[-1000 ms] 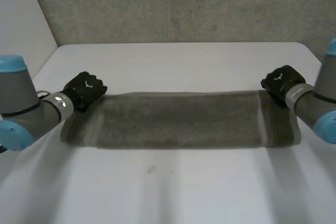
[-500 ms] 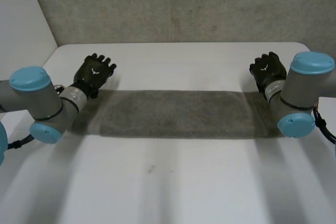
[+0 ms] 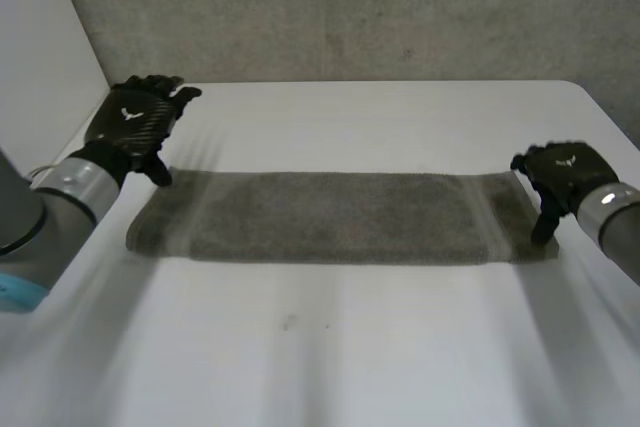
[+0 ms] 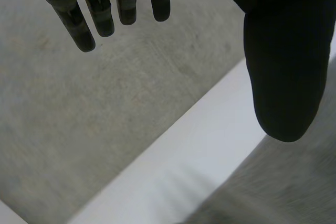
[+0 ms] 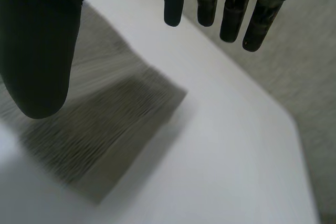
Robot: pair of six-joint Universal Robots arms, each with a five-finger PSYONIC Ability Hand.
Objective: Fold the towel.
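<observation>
- The towel (image 3: 340, 217) lies flat on the worktop (image 3: 320, 357) as a narrow band, its long axis running from one arm's side to the other.
- The right hand (image 3: 565, 172) is at the band's right end, fingers straight, apart from the thumb, holding nothing.
- Farther back, the left hand (image 3: 135, 122) hangs above the left end's far corner, likewise spread and empty; each hand is nearest its own short edge.

No word, number or brand name can be read anywhere. The only sign is a small white emblem on the back of the black left robot hand (image 3: 135, 122), and one of the same kind on the black right robot hand (image 3: 566, 171). Its shape is winged, like a bird.
</observation>
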